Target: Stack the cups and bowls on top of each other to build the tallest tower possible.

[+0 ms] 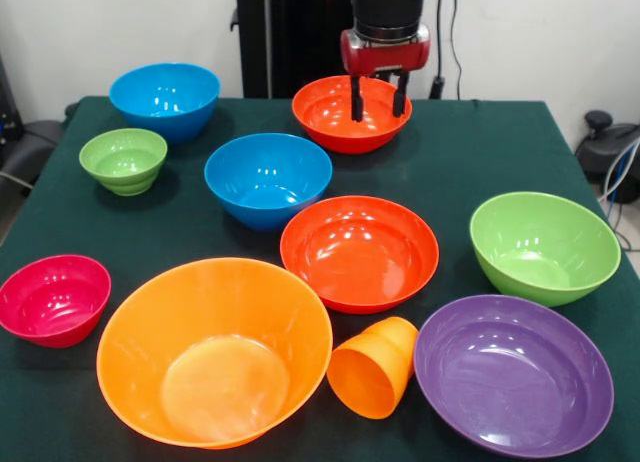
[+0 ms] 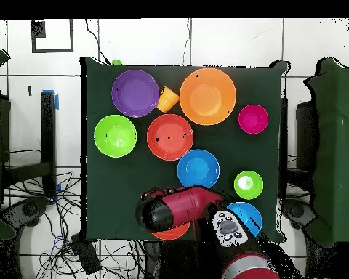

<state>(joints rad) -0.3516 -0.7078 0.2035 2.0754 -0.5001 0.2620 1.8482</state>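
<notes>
My gripper (image 1: 378, 98) hangs open at the table's far side, its fingers (image 1: 356, 100) down in or just above the far red-orange bowl (image 1: 335, 117), toward its right rim; I cannot tell if they touch it. In the overhead view the arm (image 2: 177, 207) hides most of that bowl (image 2: 171, 233). All bowls stand apart, upright, none stacked. The second red-orange bowl (image 1: 360, 250) is at the centre, with a blue bowl (image 1: 268, 177) behind it. The large orange bowl (image 1: 215, 347) is at the front. The small orange cup (image 1: 375, 365) lies on its side between it and the purple bowl (image 1: 513, 372).
A second blue bowl (image 1: 165, 97) sits at the far left, with a small green bowl (image 1: 124, 159) in front of it. A magenta bowl (image 1: 55, 297) is at the near left and a larger green bowl (image 1: 545, 244) at the right. The dark green table (image 1: 470, 152) is in both views.
</notes>
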